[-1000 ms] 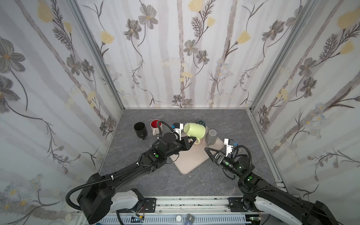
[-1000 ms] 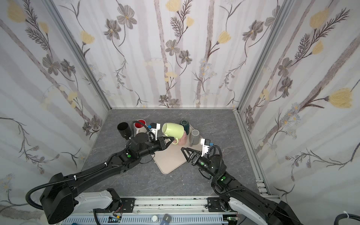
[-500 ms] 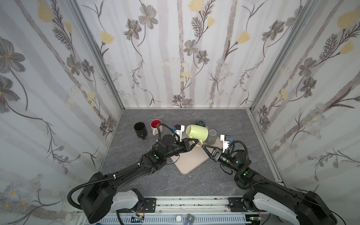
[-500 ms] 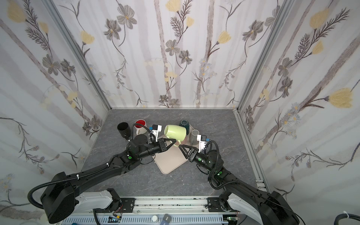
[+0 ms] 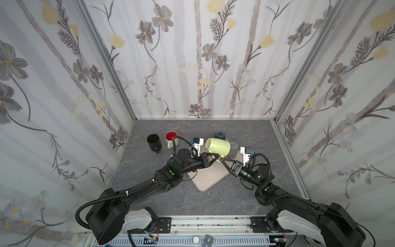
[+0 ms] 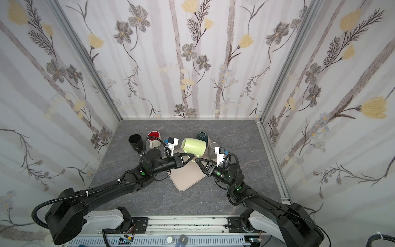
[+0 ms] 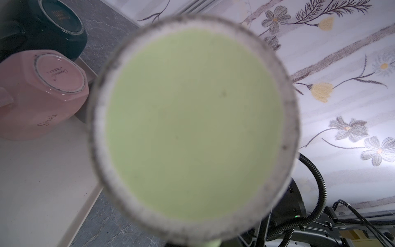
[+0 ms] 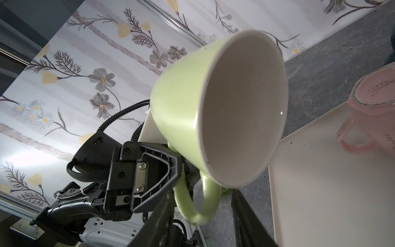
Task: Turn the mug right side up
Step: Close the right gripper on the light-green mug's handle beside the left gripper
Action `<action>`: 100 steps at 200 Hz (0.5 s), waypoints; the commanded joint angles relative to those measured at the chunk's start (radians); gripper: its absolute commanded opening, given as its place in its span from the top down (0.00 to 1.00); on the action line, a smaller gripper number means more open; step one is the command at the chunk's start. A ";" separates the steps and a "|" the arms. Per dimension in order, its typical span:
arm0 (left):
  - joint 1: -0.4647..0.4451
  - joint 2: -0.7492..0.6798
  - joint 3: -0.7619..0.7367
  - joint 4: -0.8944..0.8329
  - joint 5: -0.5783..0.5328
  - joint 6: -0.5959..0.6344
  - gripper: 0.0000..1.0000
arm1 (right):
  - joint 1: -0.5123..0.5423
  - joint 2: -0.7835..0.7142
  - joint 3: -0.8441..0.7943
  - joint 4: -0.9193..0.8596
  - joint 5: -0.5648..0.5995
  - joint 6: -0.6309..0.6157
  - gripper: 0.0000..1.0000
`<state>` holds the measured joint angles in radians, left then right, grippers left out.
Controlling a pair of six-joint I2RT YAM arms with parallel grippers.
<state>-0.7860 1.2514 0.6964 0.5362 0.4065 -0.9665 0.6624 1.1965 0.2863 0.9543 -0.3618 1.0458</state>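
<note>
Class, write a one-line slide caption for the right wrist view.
The left gripper holds the green mug tipped sideways by its handle, beside an upside-down pink mug on the tray.

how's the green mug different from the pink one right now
The green mug is in the air on its side, its handle in the left gripper; the pink mug sits upside down on the tray. The green mug is smooth-walled, the pink mug faceted and lettered. Both have one handle.

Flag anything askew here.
The green mug hangs sideways in the air, gripped at its handle by the left end effector. The pink mug on the tray and the dark mug beside it sit bottom-up.
</note>
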 commanded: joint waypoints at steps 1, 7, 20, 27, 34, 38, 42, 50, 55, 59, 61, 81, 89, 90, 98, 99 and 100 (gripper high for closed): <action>0.001 0.005 -0.001 0.139 0.030 -0.004 1.00 | -0.003 0.006 0.010 0.058 -0.019 0.010 0.55; 0.001 0.004 -0.003 0.145 0.034 -0.006 1.00 | -0.005 0.008 0.009 0.060 -0.019 0.011 0.55; 0.000 0.004 -0.008 0.162 0.033 0.000 1.00 | -0.007 0.011 0.011 0.060 -0.020 0.011 0.55; 0.000 0.005 -0.014 0.174 0.024 -0.002 1.00 | -0.009 0.012 0.012 0.060 -0.020 0.010 0.56; -0.001 0.021 -0.021 0.191 0.017 -0.005 1.00 | -0.011 0.013 0.011 0.062 -0.017 0.010 0.57; -0.001 0.028 -0.022 0.201 0.017 -0.007 1.00 | -0.012 0.016 0.011 0.062 -0.017 0.010 0.58; 0.001 0.030 -0.022 0.208 0.018 -0.008 1.00 | -0.013 0.017 0.013 0.062 -0.017 0.010 0.58; -0.001 0.035 -0.020 0.216 0.024 -0.009 1.00 | -0.015 0.018 0.012 0.065 -0.017 0.010 0.58; -0.002 0.037 -0.017 0.218 0.029 -0.009 1.00 | -0.016 0.018 0.013 0.066 -0.018 0.010 0.59; -0.002 0.041 -0.015 0.221 0.031 -0.009 1.00 | -0.017 0.019 0.013 0.068 -0.019 0.010 0.59; -0.005 0.041 -0.015 0.222 0.033 -0.009 1.00 | -0.017 0.019 0.013 0.069 -0.020 0.010 0.59; -0.005 0.053 -0.014 0.227 0.040 -0.013 1.00 | -0.024 0.021 0.013 0.075 -0.023 0.010 0.61; -0.008 0.056 -0.015 0.231 0.044 -0.016 1.00 | -0.026 0.023 0.013 0.078 -0.026 0.008 0.61; -0.007 0.056 -0.015 0.232 0.044 -0.017 1.00 | -0.025 0.024 0.013 0.079 -0.026 0.008 0.61; -0.007 0.061 -0.016 0.236 0.046 -0.021 1.00 | -0.028 0.025 0.013 0.083 -0.029 0.008 0.61; -0.007 0.061 -0.016 0.238 0.047 -0.021 1.00 | -0.029 0.025 0.013 0.083 -0.029 0.008 0.61; -0.007 0.062 -0.016 0.239 0.047 -0.021 1.00 | -0.029 0.026 0.013 0.084 -0.029 0.007 0.61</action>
<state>-0.7906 1.3056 0.6765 0.6399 0.4229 -0.9764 0.6388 1.2148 0.2897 0.9619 -0.3843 1.0462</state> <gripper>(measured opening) 0.135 0.391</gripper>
